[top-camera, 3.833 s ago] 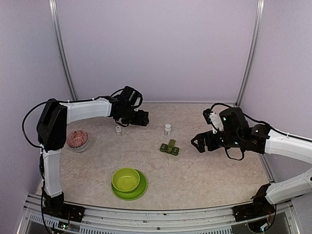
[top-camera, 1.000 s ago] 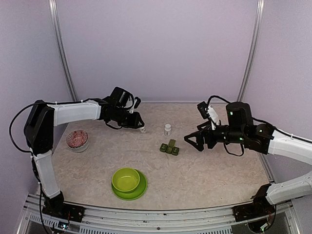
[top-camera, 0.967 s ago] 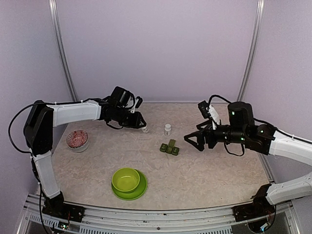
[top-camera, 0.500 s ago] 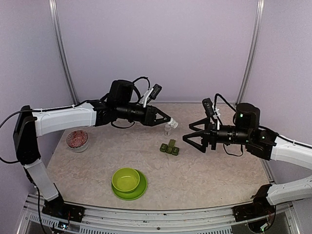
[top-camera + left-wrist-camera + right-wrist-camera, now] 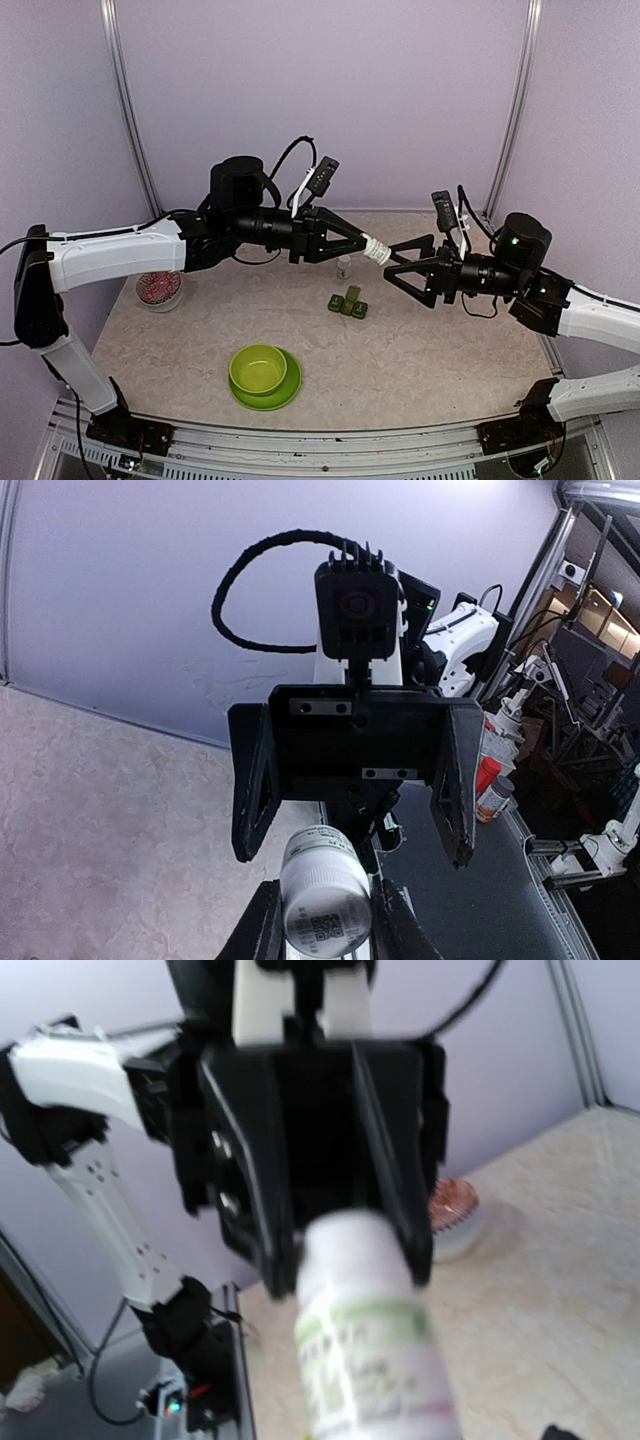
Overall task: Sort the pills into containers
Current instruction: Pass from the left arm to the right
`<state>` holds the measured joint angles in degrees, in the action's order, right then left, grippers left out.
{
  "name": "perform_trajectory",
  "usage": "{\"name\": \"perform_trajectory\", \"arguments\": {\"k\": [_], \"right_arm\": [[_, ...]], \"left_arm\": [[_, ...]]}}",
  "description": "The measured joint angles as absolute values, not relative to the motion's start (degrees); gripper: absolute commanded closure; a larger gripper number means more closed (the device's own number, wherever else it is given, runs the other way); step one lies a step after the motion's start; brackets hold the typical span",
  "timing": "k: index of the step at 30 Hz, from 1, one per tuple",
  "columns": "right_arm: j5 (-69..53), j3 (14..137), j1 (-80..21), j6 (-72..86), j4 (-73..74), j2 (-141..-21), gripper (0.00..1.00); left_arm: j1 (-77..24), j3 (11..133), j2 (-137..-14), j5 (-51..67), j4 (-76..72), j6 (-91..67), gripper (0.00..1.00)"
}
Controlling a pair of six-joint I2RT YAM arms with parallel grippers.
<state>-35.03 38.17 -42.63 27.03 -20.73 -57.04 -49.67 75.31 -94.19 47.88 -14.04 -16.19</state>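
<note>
Nearest the arm bases, a lime bowl [image 5: 258, 368] sat on its plate [image 5: 285, 395] on the tabletop [image 5: 450, 350]. Beyond it, near the middle, lay the dark green pill box [image 5: 347, 302], with neither arm touching it. A pink dish [image 5: 158, 288] stood well off to the left. Just behind the pill box a small white second bottle [image 5: 344, 266] stood upright.

Above these, in mid-air, the two arms met. The left end effector [image 5: 358, 243] was clamped on a white bottle [image 5: 375, 251] with a green label, holding it on its side with the free end toward the right arm. In the left wrist view its fingers [image 5: 262, 930] pressed the bottle's sides. The right end effector [image 5: 392, 263] faced it with its jaws spread wide, gripping nothing. The bottle's free end was at the mouth of those jaws. Whether it touched them I could not tell.
</note>
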Motion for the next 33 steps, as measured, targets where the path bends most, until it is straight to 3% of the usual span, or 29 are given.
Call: {"name": "perform_trajectory", "arguments": {"k": [14,33], "right_arm": [[-37.93,36.49,-42.63,33.58,-30.44,-57.47,0.31],[-38.15,36.49,-42.63,36.93,-32.97,-61.08,0.51]], "left_arm": [[-52.1,73.49,-94.13,49.45,-18.63,-16.4,0.9],[-52.23,73.21,-94.13,48.56,-19.77,-16.88,0.9]]}}
